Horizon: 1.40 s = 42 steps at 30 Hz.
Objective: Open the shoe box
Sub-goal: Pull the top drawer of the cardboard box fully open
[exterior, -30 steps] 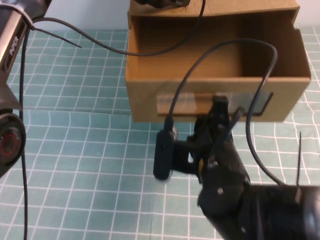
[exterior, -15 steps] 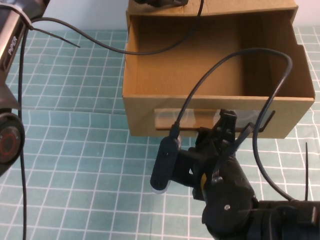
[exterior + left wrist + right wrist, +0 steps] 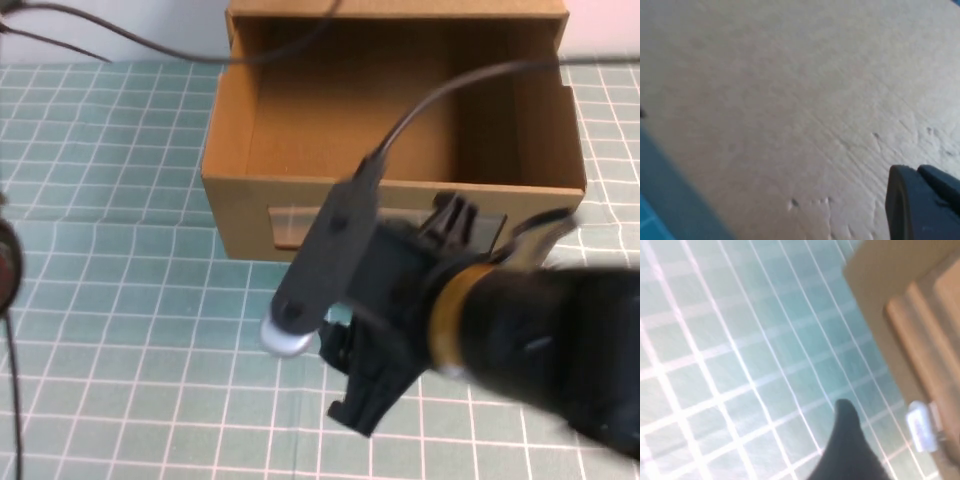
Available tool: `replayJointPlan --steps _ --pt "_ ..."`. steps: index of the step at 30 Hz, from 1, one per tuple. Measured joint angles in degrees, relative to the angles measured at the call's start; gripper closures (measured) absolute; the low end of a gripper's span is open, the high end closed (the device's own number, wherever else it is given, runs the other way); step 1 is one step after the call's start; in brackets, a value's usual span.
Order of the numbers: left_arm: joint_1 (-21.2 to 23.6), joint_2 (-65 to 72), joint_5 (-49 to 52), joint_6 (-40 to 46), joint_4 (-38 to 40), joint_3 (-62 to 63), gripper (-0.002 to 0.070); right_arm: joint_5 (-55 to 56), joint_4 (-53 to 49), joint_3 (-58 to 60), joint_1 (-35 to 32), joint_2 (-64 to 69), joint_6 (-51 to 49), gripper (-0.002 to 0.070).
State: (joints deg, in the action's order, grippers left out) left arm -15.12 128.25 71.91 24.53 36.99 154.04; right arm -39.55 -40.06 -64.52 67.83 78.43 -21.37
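Nearest, the right arm (image 3: 540, 340) fills the lower right of the high view, blurred, over the mat (image 3: 120, 300). A black bar (image 3: 325, 255) with a silvery end sticks out from its wrist toward the left.

The right gripper (image 3: 465, 220) is at the arm's far end, over the mat in front of the box (image 3: 240, 200) front wall. It sits left of that wall's middle. Touching the wall or just short of it: can't tell from above. Wide or narrow: can't tell. In the right wrist view the box corner is off to one side and mat lies under the gripper.

The box sits mid-table just beyond the gripper, front wall facing the robot. Its top is open, so the inner walls and floor show. A cable (image 3: 440, 95) arcs from the arm over the box's open inside.

Farthest, the left gripper (image 3: 922, 205) shows only in the left wrist view, close over a plain cardboard face. Touching or not, wide or narrow: can't tell.
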Motion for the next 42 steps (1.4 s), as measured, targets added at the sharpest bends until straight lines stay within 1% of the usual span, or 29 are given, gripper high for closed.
replayJointPlan --steps 4,6,8,10,11,13,14,15,18,21,25,29,32,35,39,42 --pt "0.4 -6.5 0.4 -2.5 -5.2 0.4 0.0680 -3.3 10.4 -4.9 0.0 -6.0 9.3 0.0260" --pt "0.4 -10.3 0.7 -3.8 -7.4 0.6 0.0680 -5.0 13.5 -7.7 0.0 -9.5 12.3 0.0262" --pt "0.4 -14.6 0.8 -5.4 -10.3 0.8 0.0680 -6.3 14.7 -10.1 0.1 -13.2 13.6 0.0285" --pt "0.4 -18.9 0.8 -6.9 -13.3 0.4 0.0680 -7.7 14.6 -12.2 0.1 -16.4 14.3 0.0337" --pt "0.4 -20.7 0.8 -7.2 -14.4 -0.2 0.0680 -8.4 13.8 -13.1 0.1 -18.2 14.6 0.0381" --pt "0.4 -25.4 0.8 -7.6 -15.8 -3.0 0.0680 -10.2 11.1 -13.9 0.1 -21.3 14.8 0.0489" --pt "0.4 -27.3 0.8 -7.6 -16.1 -5.2 0.0680 -11.7 9.5 -14.1 0.1 -23.0 14.8 0.0554" --pt "0.4 -29.8 0.8 -7.5 -16.3 -7.7 0.0680 -13.4 7.8 -14.3 0.1 -24.5 14.8 0.0600" --pt "0.4 -37.2 0.9 -6.6 -17.2 -16.8 0.0680 -19.2 4.9 -14.3 0.1 -28.2 14.8 0.0662" --pt "0.4 -44.7 1.1 -5.6 -18.3 -28.6 0.0680 -22.4 3.9 -12.8 0.1 -31.4 14.4 0.0681" --pt "0.4 -55.7 1.1 -3.6 -19.0 -48.3 0.0680 -23.4 1.1 -5.2 0.1 -36.3 11.4 0.0686" --pt "0.4 -67.8 0.2 -3.0 -19.1 -68.4 0.0680 -23.4 -3.2 4.9 0.1 -42.9 4.0 0.0687" --pt "0.4 -78.1 -5.8 -2.9 -19.2 -82.4 0.0680 -21.9 -6.0 12.6 0.1 -49.1 -2.9 0.0689" --pt "0.4 -87.3 -13.8 -3.0 -19.2 -94.5 0.0680 -21.0 -8.9 20.6 0.1 -54.1 -7.1 0.0689" --pt "0.4 -97.0 -23.0 -4.5 -19.0 -106.7 0.0680 -20.6 -12.6 27.3 0.1 -57.9 -8.3 0.0689" --pt "0.4 -101.6 -24.1 -4.8 -19.0 -111.4 0.0680 -20.4 -13.4 29.2 0.1 -58.7 -8.5 0.0689"
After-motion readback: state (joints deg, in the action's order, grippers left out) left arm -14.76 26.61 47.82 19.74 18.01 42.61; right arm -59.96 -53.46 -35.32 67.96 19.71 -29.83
